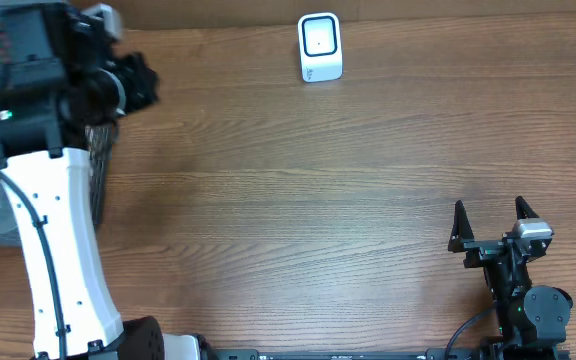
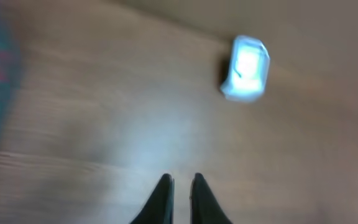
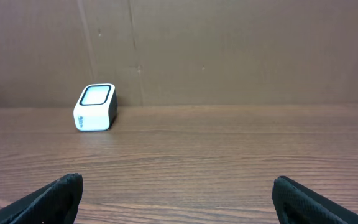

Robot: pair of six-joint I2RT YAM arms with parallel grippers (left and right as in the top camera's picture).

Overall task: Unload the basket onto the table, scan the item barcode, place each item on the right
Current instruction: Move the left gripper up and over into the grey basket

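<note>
The small white barcode scanner with a dark-framed glass window (image 1: 320, 47) stands upright at the far edge of the brown wood-grain table (image 1: 298, 200), well apart from both arms. The barcoded item itself cannot be picked out in any view. If it is anywhere, it is likely in the dark mesh basket (image 1: 98, 175) at the table's left edge, whose patterned contents are mostly hidden under the left arm.

The left gripper (image 2: 180, 190) is clenched, its two black fingers nearly touching. The blurred left wrist view shows nothing between them, so the claw appears to have closed on air or on something too thin to see. The right gripper (image 1: 489, 210) rests near the front right corner, jaws spread wide and empty, facing the scanner across bare wood.

The main risk, as a judgement, is an empty grasp. If the left claw closed without catching the item, carrying on toward the scanner would present nothing to the window. Even with an item held, the barcode could face away from the glass or sit behind a finger. The basket wall close beside the arm could also snag the wrist on lifting.
</note>
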